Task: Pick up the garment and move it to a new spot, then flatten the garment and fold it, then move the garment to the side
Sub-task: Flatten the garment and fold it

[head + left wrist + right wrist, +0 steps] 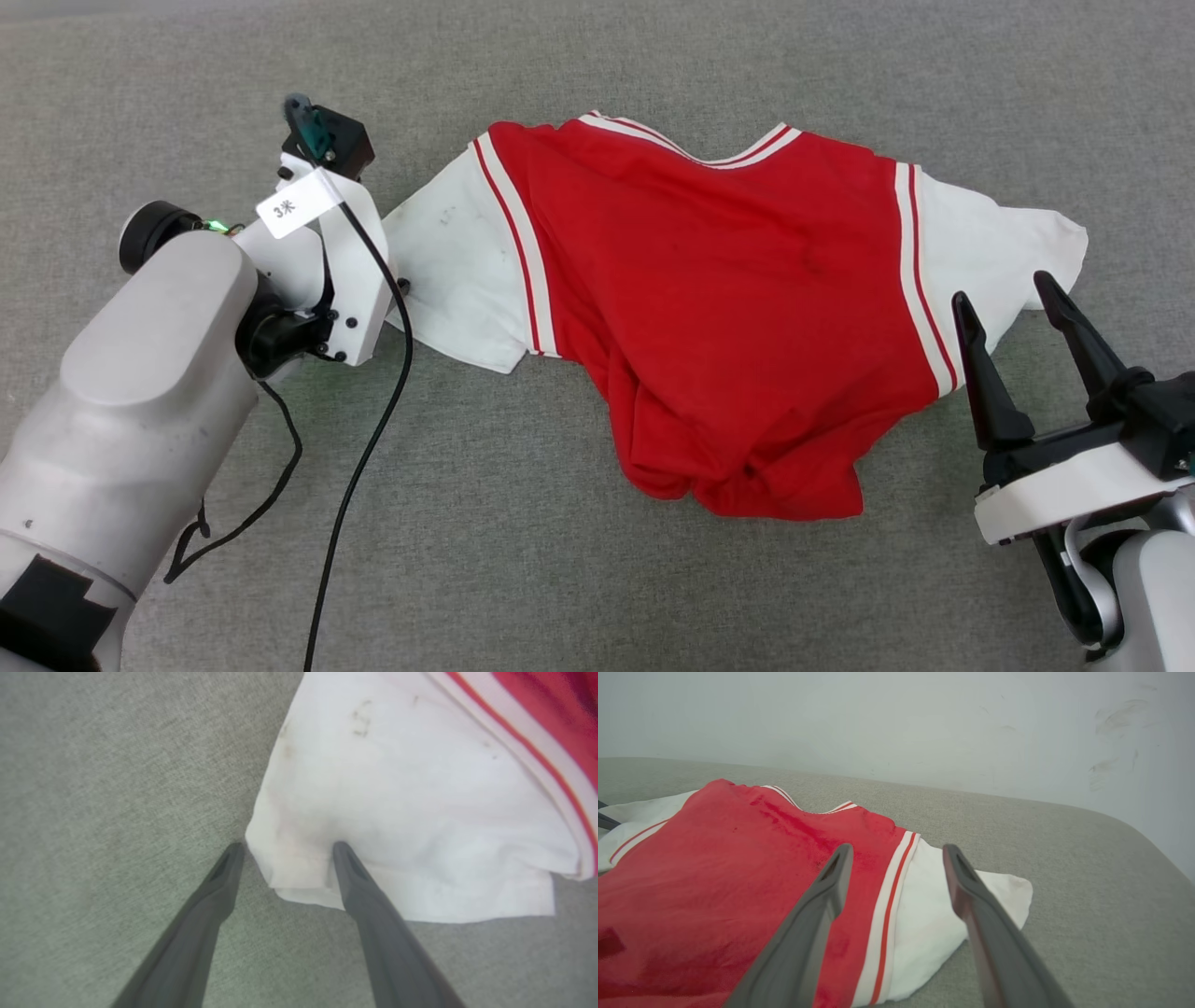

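Red jersey-style garment [728,308] with short white sleeves and red-and-white stripe trim lies on the grey fabric-covered surface [560,560] between my two claws, plain side up; its neckline points away from me, and its red lower end is bunched into folds on the side nearer me.

My left claw [288,846] stands with fingers apart, straddling the corner of the white sleeve [397,812]; one fingertip [343,851] presses onto the white cloth just inside the hem, the other rests on the bare grey fabric just beside that corner; nothing is clamped. Faint dark marks show on the sleeve ahead of this claw; the stripe trim and red body lie further along, past the sleeve.

My right claw [1004,291] is also spread wide and holds nothing; the other white sleeve [934,933] and its stripe trim lie ahead of it and between its fingers; I cannot tell whether the tips touch the cloth. Beyond it the grey surface runs to a pale wall [896,718].

A thin black cable [373,420] trails from my left wrist across the grey fabric, near the left sleeve.
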You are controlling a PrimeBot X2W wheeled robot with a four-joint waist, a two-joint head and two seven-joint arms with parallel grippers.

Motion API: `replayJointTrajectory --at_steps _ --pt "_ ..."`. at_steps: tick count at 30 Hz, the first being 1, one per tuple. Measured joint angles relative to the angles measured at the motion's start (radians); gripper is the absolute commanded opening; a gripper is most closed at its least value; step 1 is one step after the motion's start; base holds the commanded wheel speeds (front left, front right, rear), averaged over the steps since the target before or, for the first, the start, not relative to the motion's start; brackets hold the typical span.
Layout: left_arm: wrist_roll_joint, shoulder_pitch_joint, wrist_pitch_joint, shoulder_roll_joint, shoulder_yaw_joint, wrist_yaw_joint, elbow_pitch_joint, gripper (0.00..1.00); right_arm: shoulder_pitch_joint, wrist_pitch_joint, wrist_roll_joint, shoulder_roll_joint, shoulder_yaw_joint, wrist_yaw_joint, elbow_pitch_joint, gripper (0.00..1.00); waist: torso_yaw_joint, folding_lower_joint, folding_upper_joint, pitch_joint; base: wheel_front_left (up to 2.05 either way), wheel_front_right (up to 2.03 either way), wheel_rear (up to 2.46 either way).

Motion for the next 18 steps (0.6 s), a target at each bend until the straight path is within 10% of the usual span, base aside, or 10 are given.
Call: replayJointTrajectory --at_steps 2,4,18 --pt "-0.015 -0.01 -0.002 0.0 -0.026 0.0 0.013 1.0 -0.008 -0.002 0.002 0.0 0.0 0.0 0.005 1.0 -0.005 0.0 0.0 0.006 0.0 0.0 0.0" --pt "-0.024 -0.021 0.001 0.008 -0.066 0.0 0.009 0.0 -0.012 -0.009 0.002 0.0 0.001 0.0 0.012 1.0 -0.009 0.0 0.0 0.009 0.0 0.0 0.0" --pt "-0.087 -0.01 -0.3 0.101 -0.13 0.0 -0.042 0.0 0.008 0.001 0.021 -0.042 -0.062 0.0 0.033 1.0 0.022 0.0 0.0 -0.081 0.0 0.0 0.0"
